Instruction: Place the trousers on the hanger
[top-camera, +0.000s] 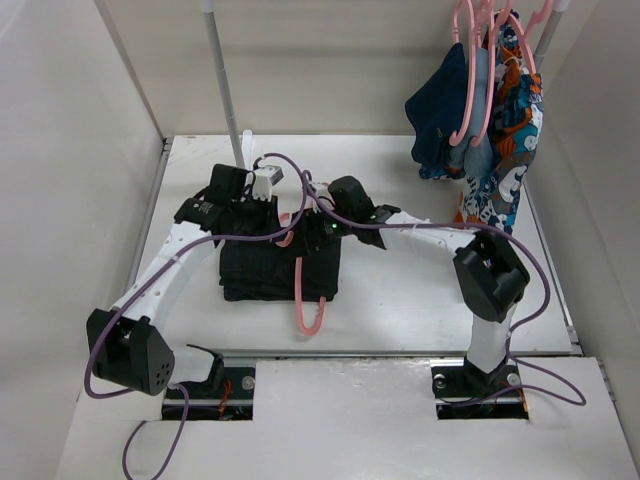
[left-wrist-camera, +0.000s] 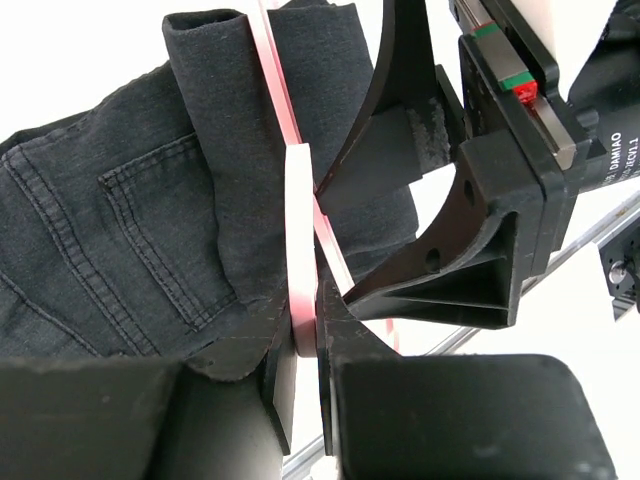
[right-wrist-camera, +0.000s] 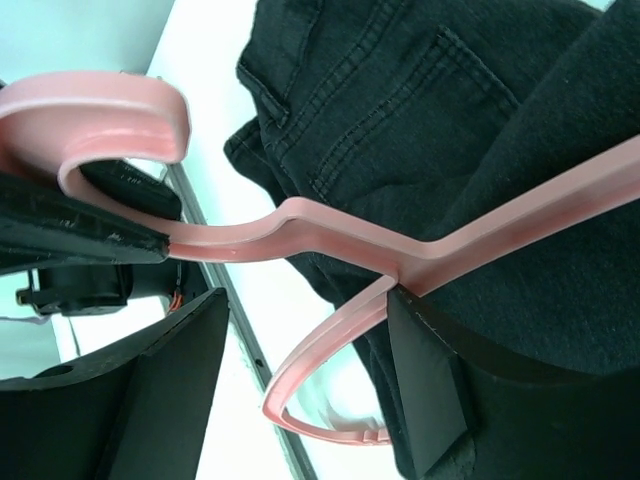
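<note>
The left gripper (left-wrist-camera: 303, 368), clamped on the hanger (right-wrist-camera: 330, 225) lying on the folded trousers (top-camera: 260, 270) mid-table, should pin that frame flat, while the right gripper (right-wrist-camera: 305, 335), jaws wide and holding nothing astride the hanger's shoulder, needs to catch cloth alone.

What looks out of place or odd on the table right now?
Nothing spilled or damaged. The pink hanger lies on the folded trousers, one rounded end poking past their near edge, with the left hand clamped on it.
</note>
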